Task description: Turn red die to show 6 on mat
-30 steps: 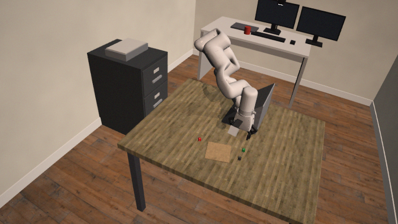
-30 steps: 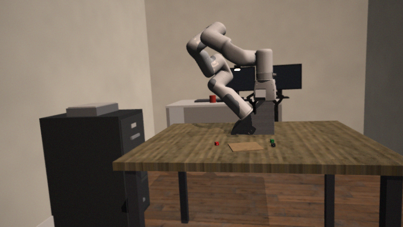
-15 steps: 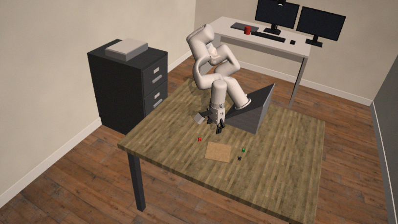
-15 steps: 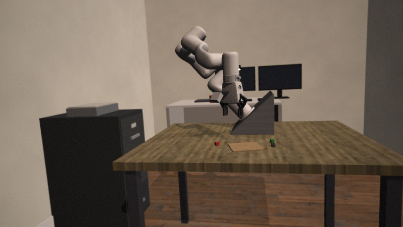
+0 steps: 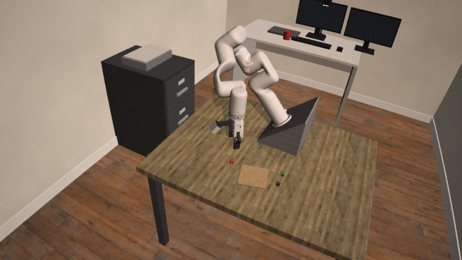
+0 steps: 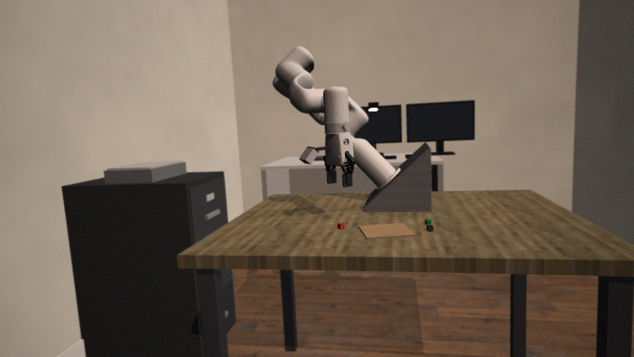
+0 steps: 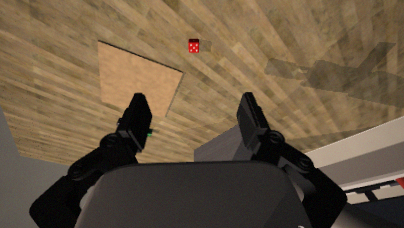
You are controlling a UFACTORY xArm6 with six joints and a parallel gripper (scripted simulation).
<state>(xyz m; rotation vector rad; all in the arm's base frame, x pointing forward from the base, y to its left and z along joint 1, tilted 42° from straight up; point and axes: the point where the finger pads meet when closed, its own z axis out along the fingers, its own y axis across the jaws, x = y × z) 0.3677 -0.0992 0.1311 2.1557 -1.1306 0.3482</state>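
Note:
The red die [image 5: 231, 161] lies on the wooden table, a little left of the tan mat [image 5: 253, 176] and off it. It also shows in the exterior view [image 6: 340, 225] and in the wrist view [image 7: 194, 46], where its upper face has several white pips. The mat [image 7: 136, 79] lies flat. My gripper [image 5: 236, 143] hangs open and empty well above the table, behind the red die; it also shows in the exterior view [image 6: 339, 178] and in the wrist view [image 7: 195, 120]. A green die [image 5: 282, 173] and a black die [image 5: 277, 183] lie right of the mat.
The arm's dark wedge base [image 5: 290, 129] stands on the table behind the mat. A black filing cabinet [image 5: 150, 96] stands left of the table. A white desk [image 5: 306, 45] with two monitors is at the back.

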